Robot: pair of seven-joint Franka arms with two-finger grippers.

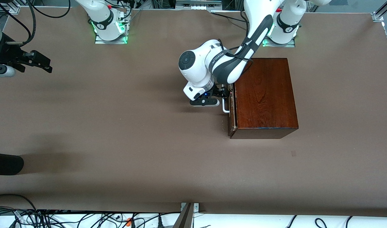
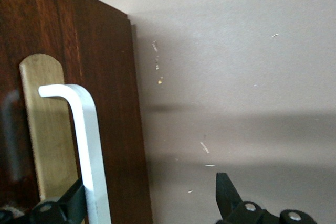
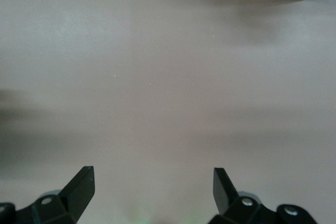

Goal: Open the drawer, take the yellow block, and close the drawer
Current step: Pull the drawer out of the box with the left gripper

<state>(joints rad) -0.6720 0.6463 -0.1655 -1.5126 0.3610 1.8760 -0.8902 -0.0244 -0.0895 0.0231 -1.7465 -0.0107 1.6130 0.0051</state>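
Two white arms are showing glossy rounded shells with dark grey joint bands. Green lights are glowing at both bases, which are sitting on metal plates. Black cables are running along the left arm. Both grippers are wearing black fingers fastened with silver screws.

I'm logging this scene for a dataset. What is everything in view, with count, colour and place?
wooden box: one, dark reddish-brown, on the table toward the left arm's end.
drawer: one, dark front, barely ajar, on the box's side that faces the right arm's end.
handle: one, white, on the drawer front.
table: one, brown.
yellow block: none visible.
left end effector: one, black, open, one finger by the handle.
right end effector: one, black, open, waiting over the table at the right arm's end.
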